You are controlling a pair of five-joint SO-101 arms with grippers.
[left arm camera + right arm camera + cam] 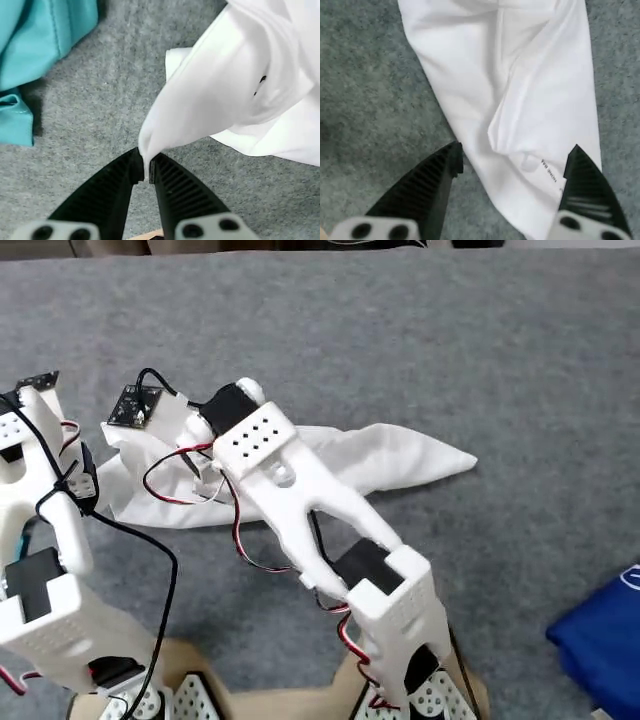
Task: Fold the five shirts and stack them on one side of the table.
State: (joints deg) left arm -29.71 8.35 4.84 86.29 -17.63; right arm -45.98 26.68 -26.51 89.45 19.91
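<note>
The white shirt [390, 462] is lying crumpled centre-left of the high view on the table [450, 340], a blue shirt [600, 640] showing at lower right. The left wrist view is adding a teal shirt [40, 40] and the left tool [146, 165] pinching the white shirt's corner; the right tool [516, 152] is hovering wide open over it.

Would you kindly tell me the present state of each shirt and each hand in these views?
white shirt: rumpled on the table, not neatly folded, one corner pinched.
left hand: shut on the white shirt's corner.
right hand: open, above the white shirt.
teal shirt: lying on the table, ungripped; fold unclear.
blue shirt: lying on the table, ungripped; fold unclear.
</note>
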